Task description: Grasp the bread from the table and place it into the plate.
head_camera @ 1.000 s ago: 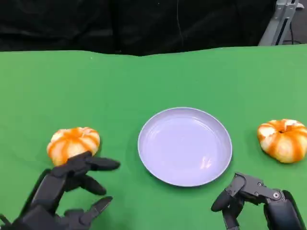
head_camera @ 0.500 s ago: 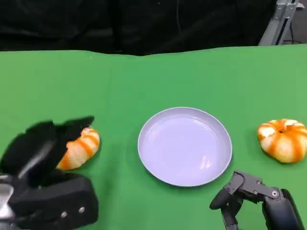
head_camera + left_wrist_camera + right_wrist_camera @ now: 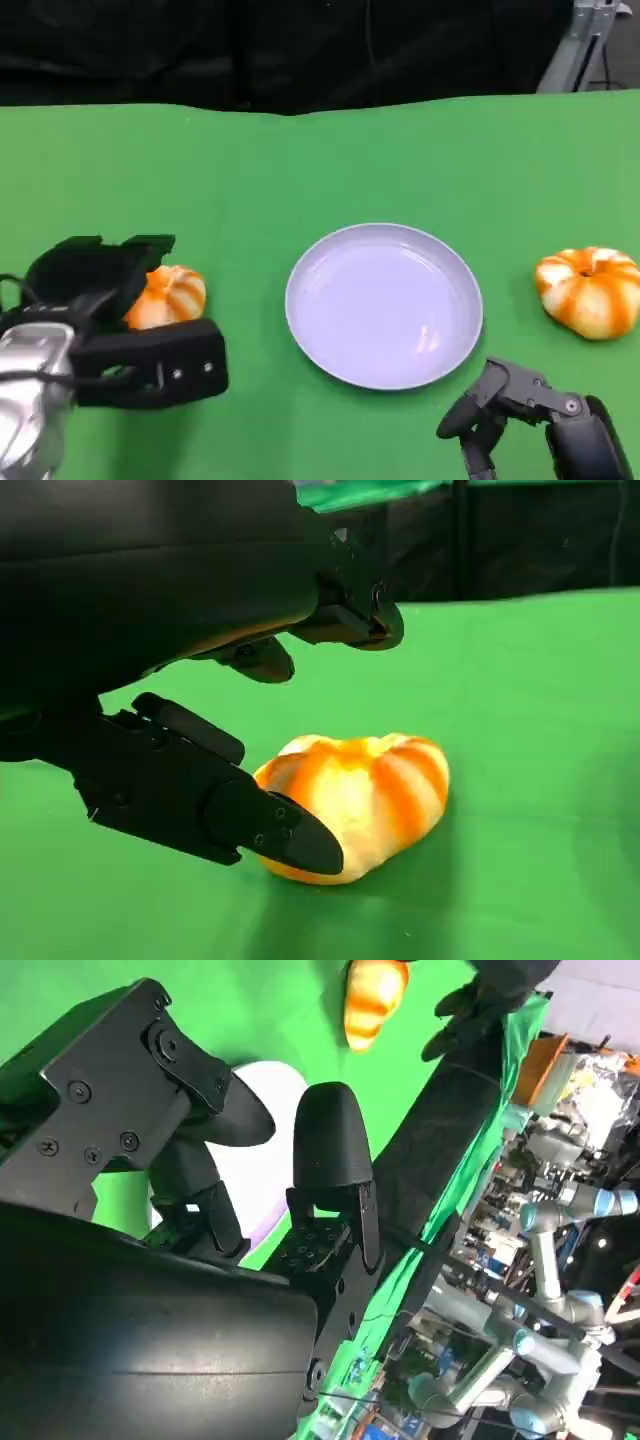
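The green table [image 3: 330, 160] carries a pale lavender plate [image 3: 384, 304] at the centre of the head view, with nothing on it. Two orange-and-white striped bread pieces lie on the cloth: the left bread [image 3: 168, 296] at the left of the frame, level with the plate, and the right bread [image 3: 590, 291] at the right edge, well apart from the plate. The left hand [image 3: 120, 320] is positioned at the lower left of the frame, directly over and around the left bread, covering its left part. In the left wrist view the left bread [image 3: 360, 800] rests on the table between the fingers; one lower finger [image 3: 200, 790] lies just beside its near side, possibly touching it, while the upper fingers arch above it with a visible gap. The left hand is spread around the bread and has not closed on it. The right hand [image 3: 525, 415] sits at the lower right of the head view, below the plate rim, fingers curled loosely apart and holding nothing.
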Robot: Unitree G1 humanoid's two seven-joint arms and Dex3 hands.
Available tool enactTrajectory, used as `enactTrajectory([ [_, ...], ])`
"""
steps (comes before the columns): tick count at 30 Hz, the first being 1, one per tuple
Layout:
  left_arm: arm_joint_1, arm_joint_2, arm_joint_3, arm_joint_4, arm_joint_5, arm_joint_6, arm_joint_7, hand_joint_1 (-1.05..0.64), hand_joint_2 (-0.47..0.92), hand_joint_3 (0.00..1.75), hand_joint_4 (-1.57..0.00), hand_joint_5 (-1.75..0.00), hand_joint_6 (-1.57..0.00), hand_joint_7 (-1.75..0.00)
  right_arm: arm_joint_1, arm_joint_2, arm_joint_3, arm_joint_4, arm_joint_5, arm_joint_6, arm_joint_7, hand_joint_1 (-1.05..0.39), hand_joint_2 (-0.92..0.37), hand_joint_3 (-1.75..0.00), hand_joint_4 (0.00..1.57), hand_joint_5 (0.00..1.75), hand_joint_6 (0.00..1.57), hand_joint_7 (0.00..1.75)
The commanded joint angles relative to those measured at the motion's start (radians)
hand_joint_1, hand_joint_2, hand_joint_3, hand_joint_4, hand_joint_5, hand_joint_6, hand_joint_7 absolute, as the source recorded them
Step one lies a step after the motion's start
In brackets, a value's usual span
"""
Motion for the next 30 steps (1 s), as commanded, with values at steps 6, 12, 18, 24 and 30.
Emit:
enactTrajectory([
  [6,-0.191,-0.057,-0.11,0.389,-0.003,0.06,0.046,-0.46,0.87,0.01,-0.5,-0.19,-0.42,-0.01,0.006,-0.003,0.006,-0.021,0.007,0.011,0.001,-0.02,-0.33,-1.3,0.86,1.61,0.84,1.29],
  [12,-0.237,-0.059,-0.151,0.553,-0.046,-0.068,0.157,-0.35,0.91,0.0,-0.89,-0.56,-0.74,-0.09,0.009,-0.005,0.008,-0.029,0.004,0.013,0.0,-0.03,-0.32,-1.31,0.86,1.62,0.85,1.29],
  [18,-0.207,-0.022,-0.137,0.528,-0.096,-0.25,0.359,-0.18,0.92,0.11,-0.83,-1.73,-0.65,-1.68,0.011,-0.003,0.01,-0.037,0.006,0.023,0.003,-0.03,-0.32,-1.32,0.86,1.63,0.85,1.28],
  [24,-0.21,0.003,-0.131,0.481,-0.093,-0.276,0.4,-0.15,0.9,0.17,-0.82,-1.75,-0.62,-1.75,0.008,-0.002,0.013,-0.038,0.006,0.03,0.0,-0.03,-0.31,-1.32,0.86,1.62,0.85,1.28],
  [30,-0.211,0.017,-0.124,0.428,-0.095,-0.291,0.411,-0.16,0.91,0.26,-0.82,-1.75,-0.61,-1.75,0.008,0.002,0.02,-0.039,0.012,0.036,0.002,-0.02,-0.31,-1.34,0.86,1.64,0.84,1.29],
])
